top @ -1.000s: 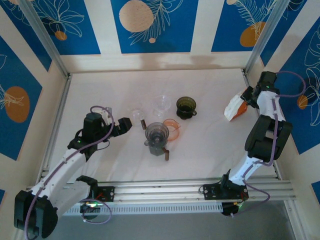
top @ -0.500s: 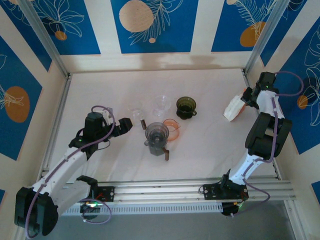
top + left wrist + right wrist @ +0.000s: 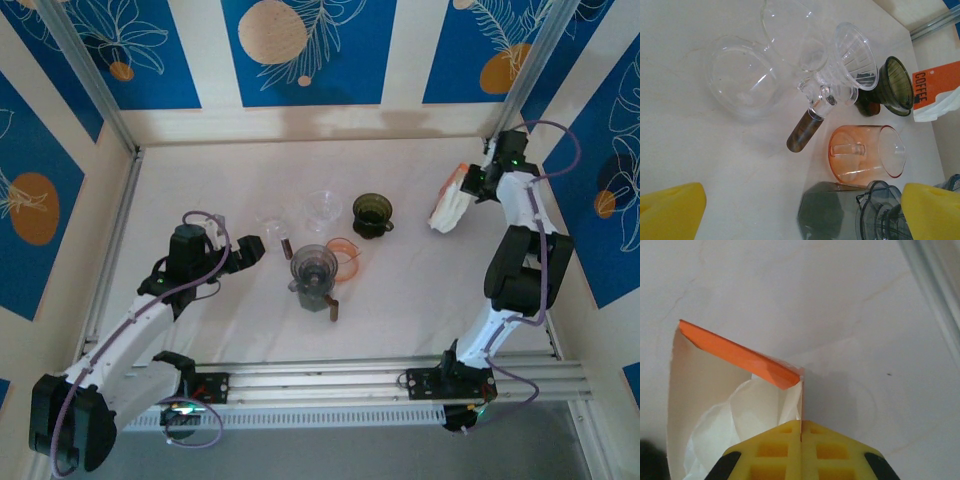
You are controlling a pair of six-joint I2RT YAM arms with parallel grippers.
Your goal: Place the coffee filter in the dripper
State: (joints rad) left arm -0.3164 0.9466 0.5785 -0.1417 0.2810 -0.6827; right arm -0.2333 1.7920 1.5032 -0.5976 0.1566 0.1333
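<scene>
Just pinched the right gripper (image 3: 801,432) shut on the coffee filter pack (image 3: 730,400) and swung it in from the right wall; looks like a done pickup, carry next. Still well apart from 2 candidates, dark dripper (image 3: 372,214) and clear dripper (image 3: 323,207); crowded there by orange cup (image 3: 343,252) and grinder (image 3: 314,270), with the left gripper (image 3: 252,250) gaping wide alongside.

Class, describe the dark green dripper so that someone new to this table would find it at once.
Start at the white table and find the cluster of glassware in its middle. The dark green cone-shaped dripper stands at the cluster's right end, beside a clear glass dripper and beyond an orange glass cup. It alone is dark green.
</scene>
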